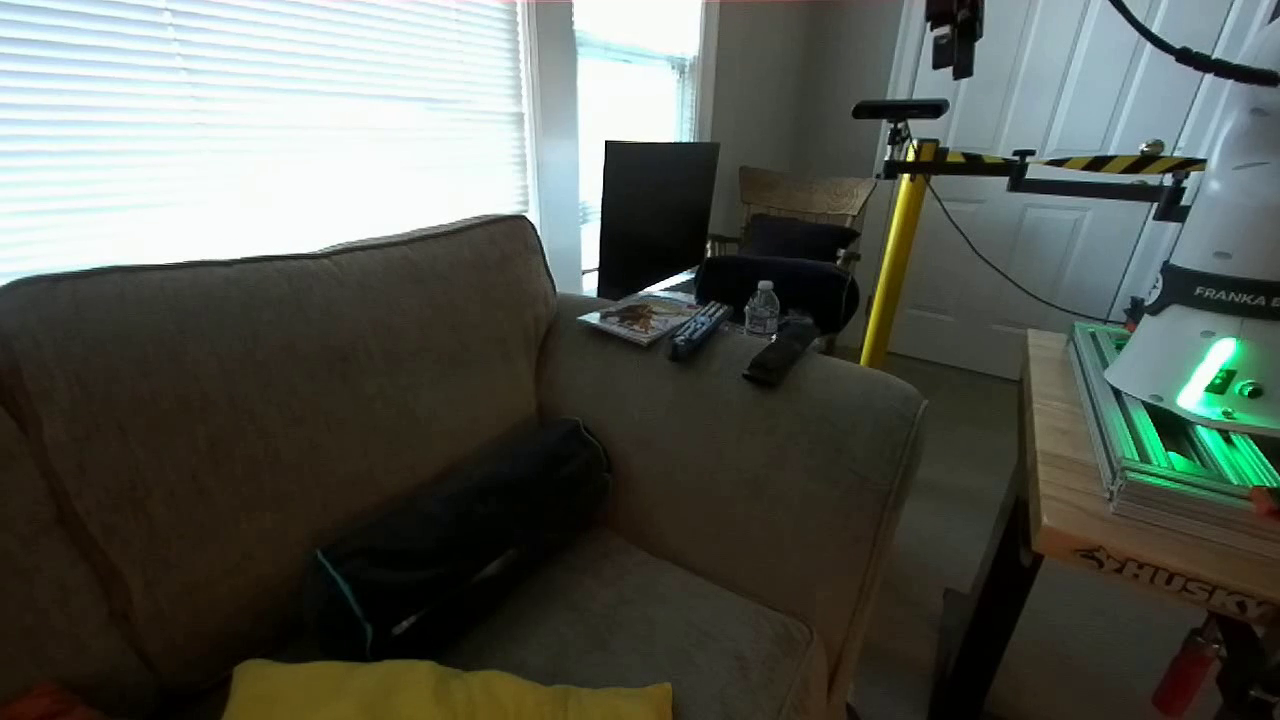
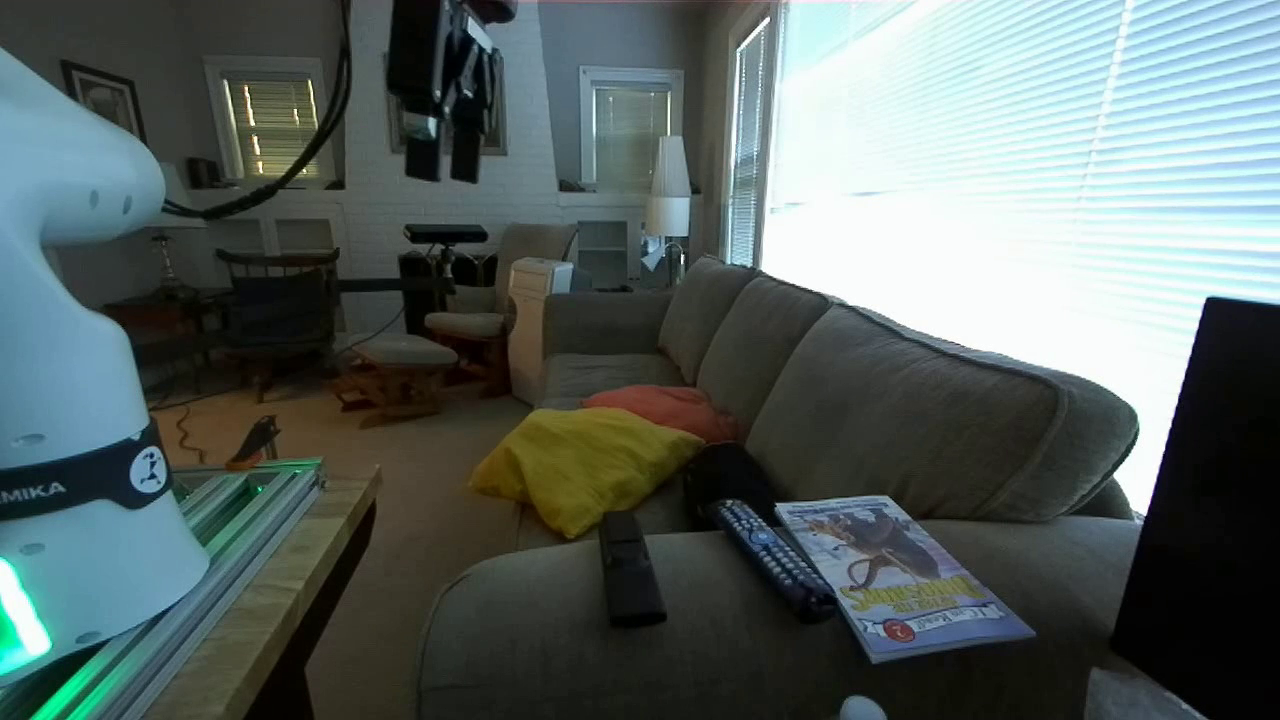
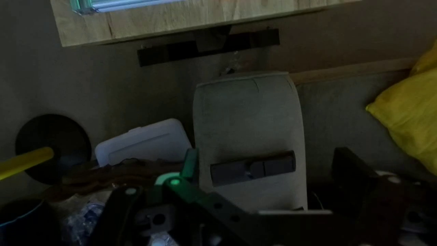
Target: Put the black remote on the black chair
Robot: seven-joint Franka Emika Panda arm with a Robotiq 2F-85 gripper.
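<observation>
While the end effector (image 1: 955, 62) hangs at the upper right of an exterior view, the black remote (image 1: 782, 352) lies right of centre on the arm of the couch (image 1: 720, 450). Left of it on the same arm lie a button-studded remote (image 1: 700, 330) and a thin illustrated book (image 1: 640, 316). Above these in the frame rises the dark rectangular back of the black chair (image 1: 655, 215); its seat is hard to make out. A dark bolster (image 1: 460, 540) lies on the couch at lower left, and the table (image 1: 1060, 440) under the robot's base (image 1: 1200, 340) takes up the lower right. In an exterior view with an orange pillow (image 2: 660, 408) near its centre, the end effector hangs at the upper left, fingers (image 2: 422, 158) pointing down with a gap between them; the black remote rests below centre, apart from the button-studded remote, and the chair back stands at the right edge. In the wrist view the end effector is released, its fingers spread wide, and the black remote lies crosswise on the couch arm below centre; a yellow pillow (image 3: 406, 112) shows at the right.
</observation>
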